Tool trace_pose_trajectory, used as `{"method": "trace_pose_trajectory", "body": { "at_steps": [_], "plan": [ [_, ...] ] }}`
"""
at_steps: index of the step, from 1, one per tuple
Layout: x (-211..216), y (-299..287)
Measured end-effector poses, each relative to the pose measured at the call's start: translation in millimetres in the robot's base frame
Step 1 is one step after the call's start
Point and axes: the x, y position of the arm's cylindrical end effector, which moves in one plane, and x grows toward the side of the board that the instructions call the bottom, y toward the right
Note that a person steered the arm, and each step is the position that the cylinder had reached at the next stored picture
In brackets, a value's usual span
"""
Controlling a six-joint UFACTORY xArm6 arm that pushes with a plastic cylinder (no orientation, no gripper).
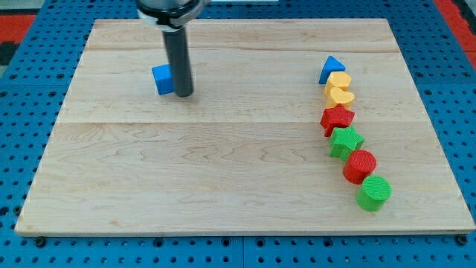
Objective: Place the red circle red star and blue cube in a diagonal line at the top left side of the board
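The wooden board [223,171] is the biggest thing and I use it as the landmark. It lies on a blue pegboard surface [15,149]. The board looks smooth, so I judge the blocks slide easily on it.

The arm has no fingers, so nothing is clenched or released; it ends in a dark rod, and my tip [184,95] rests at the top left part of the board. It stands just at the right side of the blue cube [163,80], touching it or almost touching; I cannot tell which.

The other blocks form a curved row near the right edge of the board. From the board's top to its bottom: a blue triangle [332,70], two yellow blocks [338,88] whose shapes I cannot make out well, the red star [337,118], a green star [346,141], the red circle [360,165] and a green circle [373,193]. Neighbours in this row touch or nearly touch.

The three task blocks seem small, light and stiff, not fragile. I think each must be pushed at the middle of one side, or it may turn or slip off the tip. The star has points, so it may rotate when pushed. The red blocks sit next to green ones, so these neighbours may be moved by mistake.

I see no brand, label or writing.
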Motion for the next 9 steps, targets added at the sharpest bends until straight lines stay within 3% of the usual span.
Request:
{"method": "trace_pose_trajectory", "body": {
  "at_steps": [2, 4, 6, 7, 8, 9],
  "plan": [
    [-93.3, -80.3],
    [-122.3, -64.0],
    [-125.0, -41.8],
    [-129.6, 54.4],
    [-126.5, 102.1],
    [-121.3, 207.4]
  ]
}}
